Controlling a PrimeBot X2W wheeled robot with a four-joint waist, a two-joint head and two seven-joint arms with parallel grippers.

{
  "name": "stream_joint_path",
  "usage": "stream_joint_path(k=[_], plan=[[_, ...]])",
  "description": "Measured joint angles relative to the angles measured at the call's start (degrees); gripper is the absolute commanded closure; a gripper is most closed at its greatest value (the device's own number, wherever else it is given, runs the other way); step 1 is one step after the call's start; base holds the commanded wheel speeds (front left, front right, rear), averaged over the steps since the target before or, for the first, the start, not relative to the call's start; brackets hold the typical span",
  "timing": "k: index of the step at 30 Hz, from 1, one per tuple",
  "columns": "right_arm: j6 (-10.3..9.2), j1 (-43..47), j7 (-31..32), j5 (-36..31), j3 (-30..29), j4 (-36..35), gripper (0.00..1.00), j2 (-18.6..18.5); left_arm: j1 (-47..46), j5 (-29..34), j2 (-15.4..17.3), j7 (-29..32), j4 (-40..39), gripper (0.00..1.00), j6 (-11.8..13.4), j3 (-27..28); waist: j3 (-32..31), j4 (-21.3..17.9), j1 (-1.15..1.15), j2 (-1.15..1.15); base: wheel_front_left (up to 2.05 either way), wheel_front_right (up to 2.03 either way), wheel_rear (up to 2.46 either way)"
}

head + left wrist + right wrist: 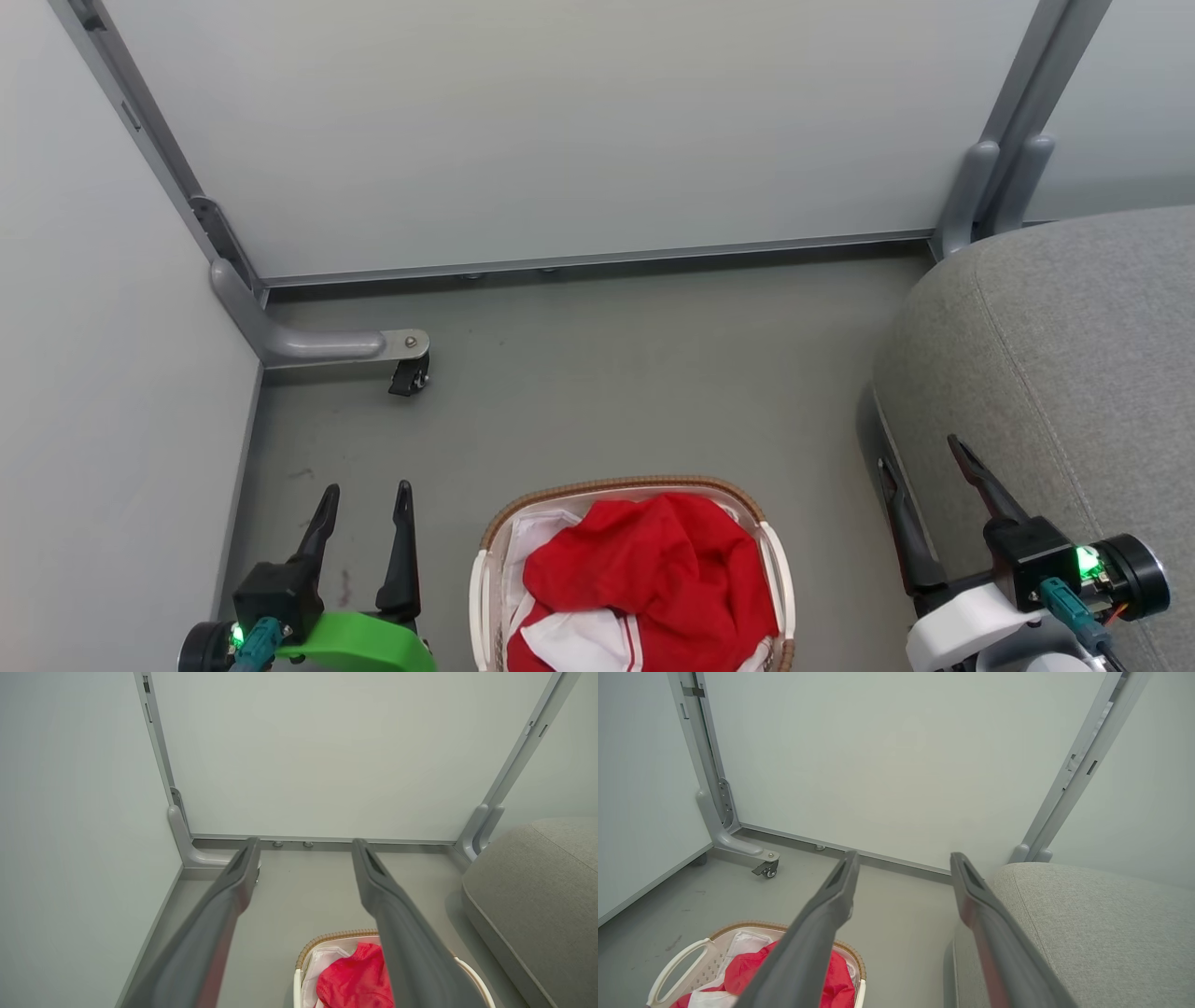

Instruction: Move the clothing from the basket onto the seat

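**While Nothing Is Gripped, the Snags Lie Ahead**

Because the left claw and the right claw both stand with their long dark fingers spread wide and nothing between them, I judge the job as not yet begun. The soft bright red clothing with white panels and striped trim lies heaped in the small oval white slatted basket with a brown woven rim. The basket stands on the grey floor, just right of the left claw and well left of the right claw. The large rounded grey upholstered seat rises right beside the right claw. One finger crosses its edge in the right wrist view, but I cannot tell whether they touch.

The heap is loose and folded on itself, so a shallow pinch would likely catch a single fold. That could drag the rest half out, hook it on the rim or tip the light basket. A deep plunge could instead nip the white liner along with the red fabric. With the right claw so near the seat, a swing toward the basket may scrape the cushion. Cloth laid too near the seat's rounded edge could slide off to the floor.
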Motion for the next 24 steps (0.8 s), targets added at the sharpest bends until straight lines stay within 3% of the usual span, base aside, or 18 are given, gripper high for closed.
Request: stream_joint_path(k=[12, 24], plan=[[0.0, -1.7, 0.0, 0.0, 0.4, -1.2, 0.0, 0.0, -1.6, 0.6, 0.0, -0.1, 0.6, 0.0, 0.0, -0.8, 3.1, -1.2, 0.0, 0.0, 0.0, 0.0, 0.0], [0.0, -9.3, 0.0, 0.5, 0.0, -3.5, 0.0, 0.0, -14.2, 4.6, 0.0, -0.1, 4.7, 0.0, -1.4, -5.6, 12.7, -3.3, 0.0, 0.0, 0.0, 0.0, 0.0]])
